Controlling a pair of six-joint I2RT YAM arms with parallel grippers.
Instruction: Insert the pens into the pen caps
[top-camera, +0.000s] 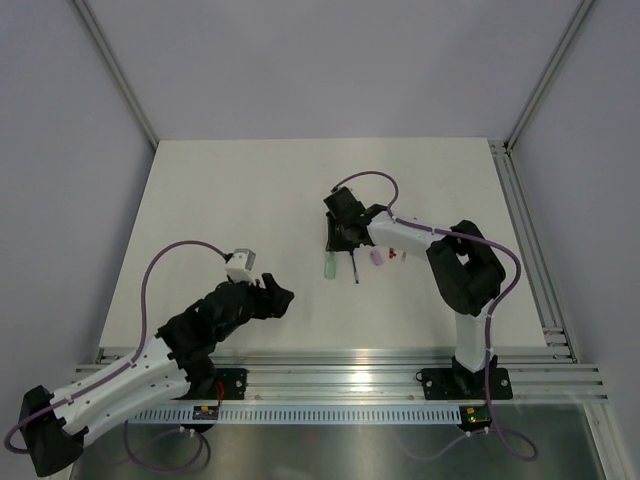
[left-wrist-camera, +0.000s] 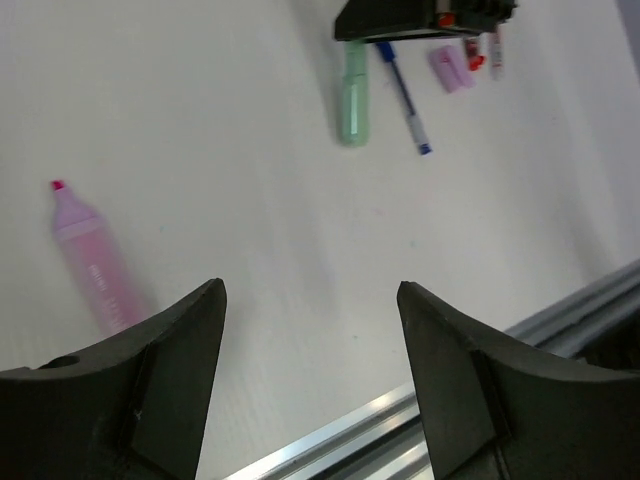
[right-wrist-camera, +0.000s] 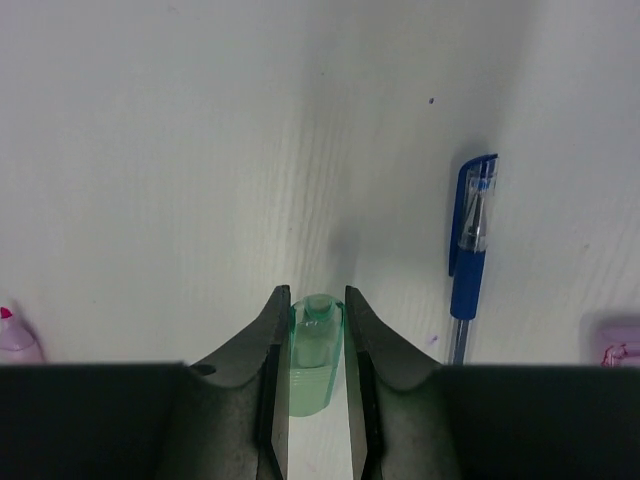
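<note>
The right end effector (right-wrist-camera: 314, 292) pinches the green highlighter (right-wrist-camera: 316, 345) mid-frame on the desk (top-camera: 220, 200). The left end effector (left-wrist-camera: 310, 300) hangs released, lower left.

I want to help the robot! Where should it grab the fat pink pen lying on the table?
Best around the middle of the pink pen, coming straight down with the left gripper spanning its width. It lies flat on the table, so only its long sides are free, and its bare tip is left clear for a cap.
</note>
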